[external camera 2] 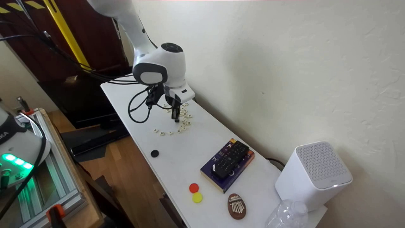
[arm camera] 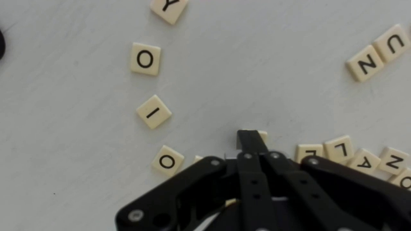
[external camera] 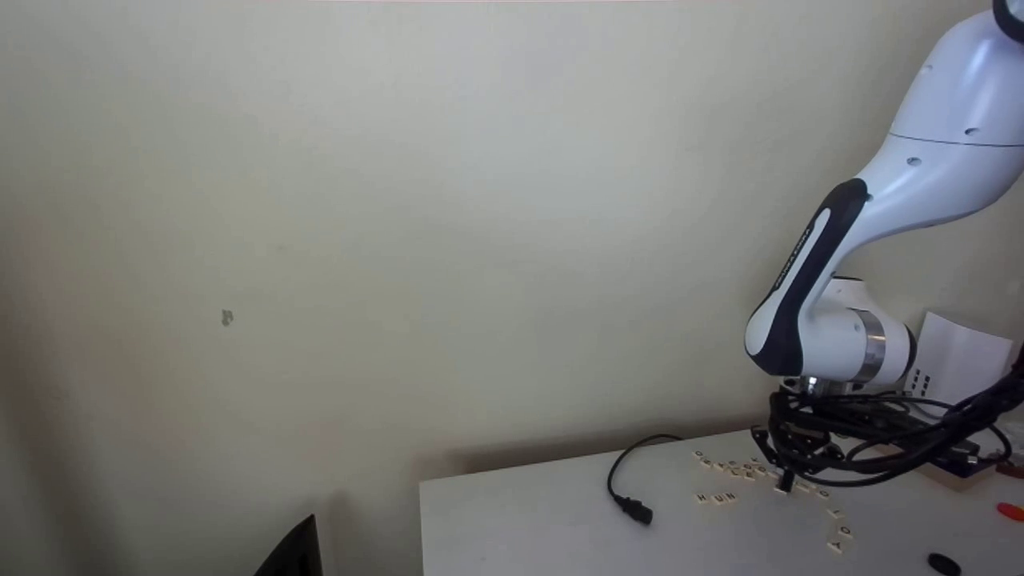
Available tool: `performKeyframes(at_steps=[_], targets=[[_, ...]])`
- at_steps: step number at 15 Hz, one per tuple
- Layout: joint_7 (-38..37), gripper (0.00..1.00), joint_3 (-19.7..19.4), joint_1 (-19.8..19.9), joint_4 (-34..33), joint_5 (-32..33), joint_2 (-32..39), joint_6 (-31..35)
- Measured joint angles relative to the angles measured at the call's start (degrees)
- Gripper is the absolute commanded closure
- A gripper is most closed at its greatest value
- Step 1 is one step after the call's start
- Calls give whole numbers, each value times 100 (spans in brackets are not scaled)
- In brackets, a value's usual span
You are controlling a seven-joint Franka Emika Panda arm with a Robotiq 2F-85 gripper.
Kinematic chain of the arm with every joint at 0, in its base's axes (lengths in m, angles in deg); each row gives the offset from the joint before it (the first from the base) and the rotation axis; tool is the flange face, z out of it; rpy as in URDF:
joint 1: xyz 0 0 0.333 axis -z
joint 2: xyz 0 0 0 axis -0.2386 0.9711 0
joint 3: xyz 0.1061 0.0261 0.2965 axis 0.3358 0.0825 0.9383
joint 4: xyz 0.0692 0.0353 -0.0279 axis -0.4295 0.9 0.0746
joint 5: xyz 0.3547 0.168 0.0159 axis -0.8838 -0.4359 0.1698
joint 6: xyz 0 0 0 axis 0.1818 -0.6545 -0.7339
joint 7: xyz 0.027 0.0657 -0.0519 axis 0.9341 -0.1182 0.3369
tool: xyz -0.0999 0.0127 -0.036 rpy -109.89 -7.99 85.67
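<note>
Wrist view, and the black two-fingered hand (arm camera: 253, 140) masks the letter on a cream square tile (arm camera: 263, 136)! The top edge clips a cream Y tile (arm camera: 169, 10), the left edge nearly swallows a flat black disc (arm camera: 1, 45)!

Cream with black lettering on the tiles (arm camera: 145, 59), white on the table (external camera 2: 177, 161). Black on the gripper (external camera 2: 176, 118), white with black trim on the robot arm (external camera: 944, 176). Near, in an exterior view, dark blue and orange on the book (external camera 2: 220, 183), black on the remote (external camera 2: 231, 158), red, yellow and black on the discs (external camera 2: 194, 187), brown and silver on the thumb piano (external camera 2: 236, 206). At near right, white with a grey perforated pattern on the box-shaped device (external camera 2: 300, 183); at left, glowing green on the lights (external camera 2: 19, 161).
</note>
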Motion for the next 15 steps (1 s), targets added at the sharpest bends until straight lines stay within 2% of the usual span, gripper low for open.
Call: performKeyframes(at_steps=[8, 15], targets=[[-214, 100, 72, 10, -146, -7, 15, -350], [-1066, 100, 142, 1, -236, -152, 16, -681]])
